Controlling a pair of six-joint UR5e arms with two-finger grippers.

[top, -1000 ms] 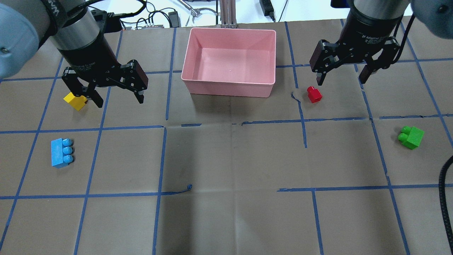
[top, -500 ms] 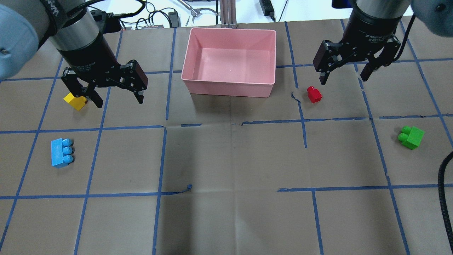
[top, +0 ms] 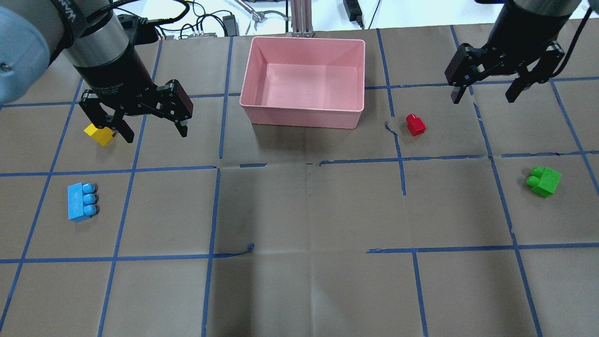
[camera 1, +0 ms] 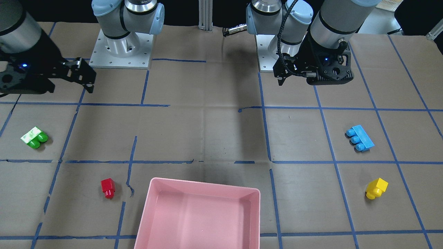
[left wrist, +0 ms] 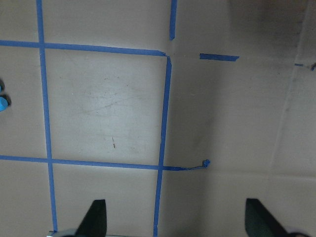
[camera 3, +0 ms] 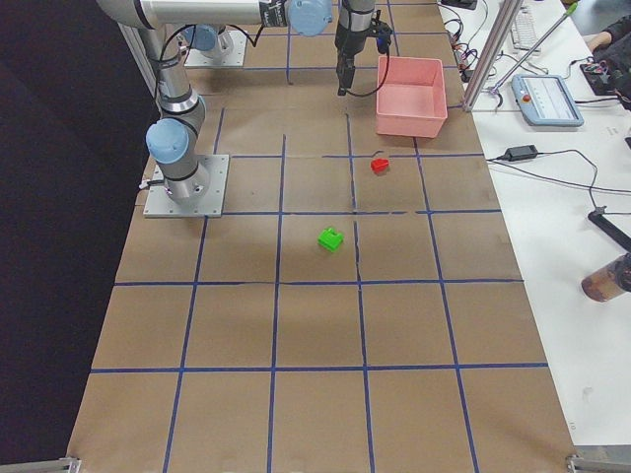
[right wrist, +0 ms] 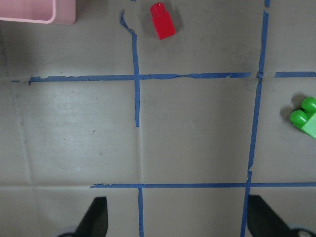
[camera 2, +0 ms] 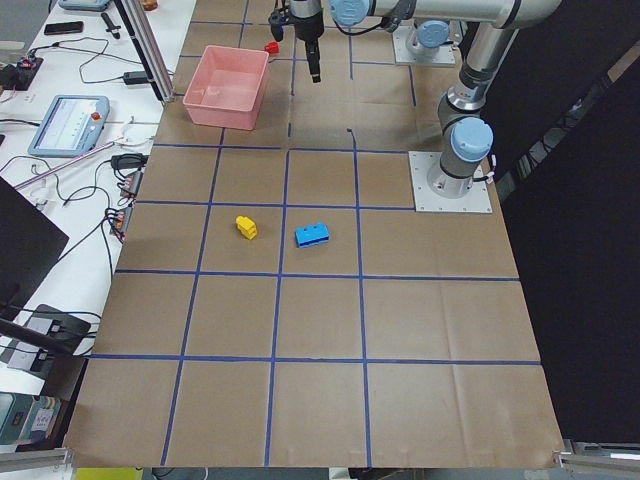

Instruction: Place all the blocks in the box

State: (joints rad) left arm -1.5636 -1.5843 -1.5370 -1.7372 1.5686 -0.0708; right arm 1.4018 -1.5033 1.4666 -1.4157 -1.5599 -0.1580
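Observation:
The pink box (top: 302,111) stands at the far middle of the table, with nothing in it. The yellow block (top: 98,135) lies left of it, partly behind a finger of my left gripper (top: 156,135), which hangs open above the table. The blue block (top: 80,201) lies nearer, at the left. The red block (top: 415,125) lies right of the box. The green block (top: 544,181) lies further right. My right gripper (top: 482,98) is open, up and to the right of the red block. The right wrist view shows the red block (right wrist: 163,20) and the green block (right wrist: 306,117).
Brown paper with a blue tape grid covers the table. Cables and devices (top: 210,23) lie beyond the far edge, beside an aluminium post (top: 299,18). The two arm bases (camera 1: 121,48) stand on the robot's side of the table.
My right gripper has moved right and toward the far edge, away from the red block. My left gripper has barely moved. No block has moved.

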